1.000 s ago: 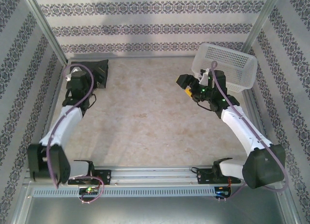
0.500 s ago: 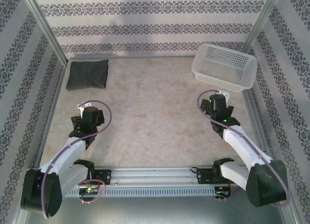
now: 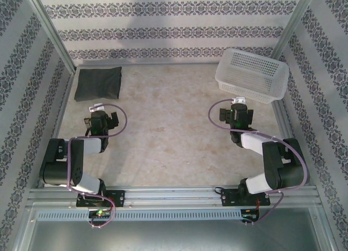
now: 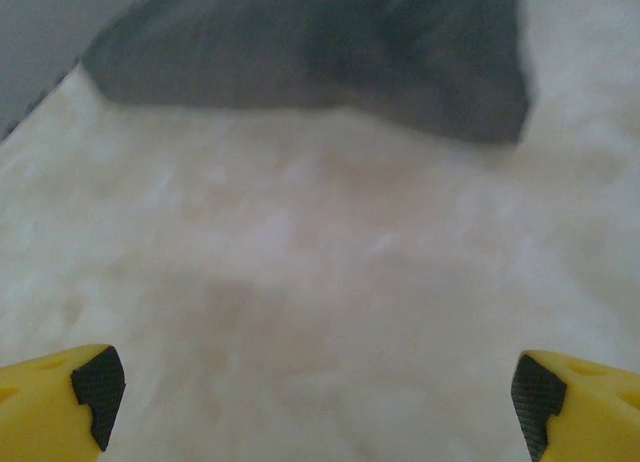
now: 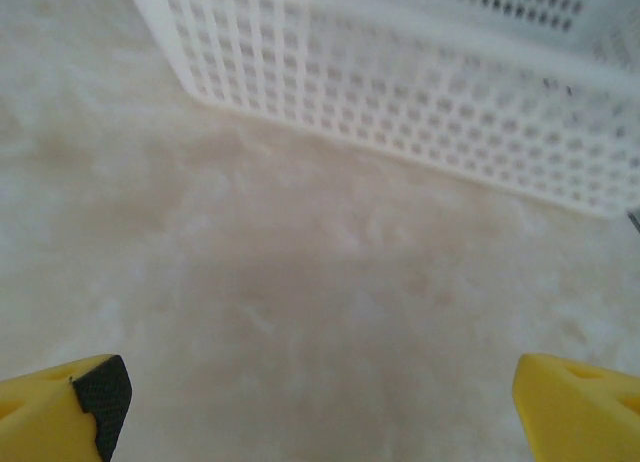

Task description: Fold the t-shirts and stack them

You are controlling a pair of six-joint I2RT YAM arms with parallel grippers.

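Beige surface (image 3: 174, 131) sitting inside patterned walls (image 3: 174, 23), folded t-shirt (image 3: 98, 83) lying far left, arms (image 3: 68, 156) crouching elbows-bent, left pincer (image 4: 318, 397) and right pincer (image 5: 320, 397) gaping wide, empty.

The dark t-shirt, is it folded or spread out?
Folded: the t-shirt lies as a compact dark rectangle, no sleeves sticking out, in the far left corner.

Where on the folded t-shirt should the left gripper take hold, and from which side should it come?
Probably the near right corner of the t-shirt, approached from the near side by the left gripper. It lies flat in the far left corner of the table, so only its near and right edges look free.
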